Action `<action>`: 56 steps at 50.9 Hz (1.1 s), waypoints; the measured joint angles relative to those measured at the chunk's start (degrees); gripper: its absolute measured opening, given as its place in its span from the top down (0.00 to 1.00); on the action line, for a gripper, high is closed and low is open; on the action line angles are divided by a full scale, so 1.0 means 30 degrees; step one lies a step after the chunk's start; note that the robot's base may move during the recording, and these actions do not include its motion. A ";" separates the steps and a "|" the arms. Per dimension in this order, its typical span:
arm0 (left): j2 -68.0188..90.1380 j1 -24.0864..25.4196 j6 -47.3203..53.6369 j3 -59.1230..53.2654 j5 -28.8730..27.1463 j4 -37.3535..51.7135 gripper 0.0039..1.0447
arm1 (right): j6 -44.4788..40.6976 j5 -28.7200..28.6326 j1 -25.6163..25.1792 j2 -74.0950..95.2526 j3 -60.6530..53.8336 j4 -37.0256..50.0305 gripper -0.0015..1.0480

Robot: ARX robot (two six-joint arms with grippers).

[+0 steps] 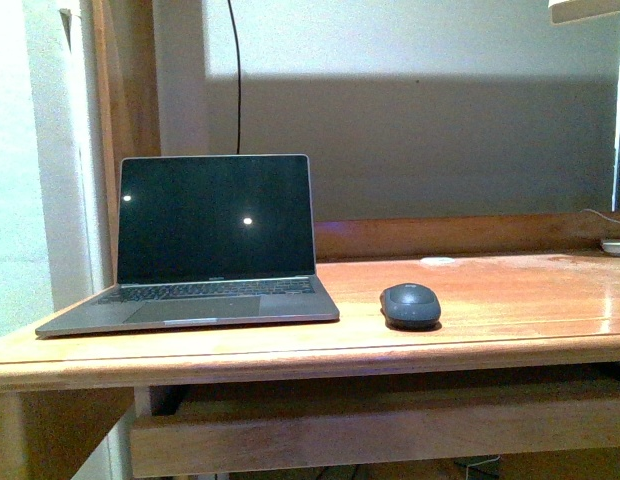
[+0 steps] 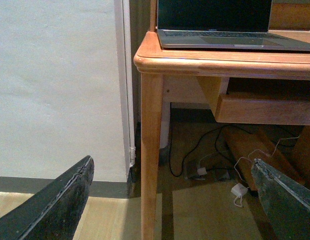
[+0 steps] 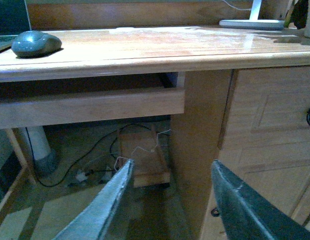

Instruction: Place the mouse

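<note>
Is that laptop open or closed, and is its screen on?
Open: the laptop has its screen raised upright. It is black, so apparently off.

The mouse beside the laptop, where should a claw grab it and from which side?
Pinch the mouse across its narrower width, low on the flanks, coming straight down from above. It lies flat on the desk, a low rounded dome with bare wood around it, so a top approach likely clears the laptop.

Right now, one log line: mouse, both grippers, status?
mouse: on desk, right of laptop, not held | left gripper: open, empty, off desk | right gripper: open, empty, off desk
</note>
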 joint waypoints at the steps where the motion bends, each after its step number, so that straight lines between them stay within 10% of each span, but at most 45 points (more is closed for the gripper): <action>1: 0.0000 0.0000 0.0000 0.0000 0.0000 0.0000 0.07 | -0.0007 0.0000 0.0000 0.0000 0.0000 0.0000 0.49; 16: 0.0000 0.0000 0.0000 0.0000 0.0000 0.0000 0.07 | 0.0000 0.0000 0.0000 0.0000 0.0000 0.0000 0.06; 56: 0.0000 0.0000 0.0000 0.0000 0.0000 0.0000 0.07 | -0.0007 0.0000 0.0000 0.0000 0.0000 0.0000 0.07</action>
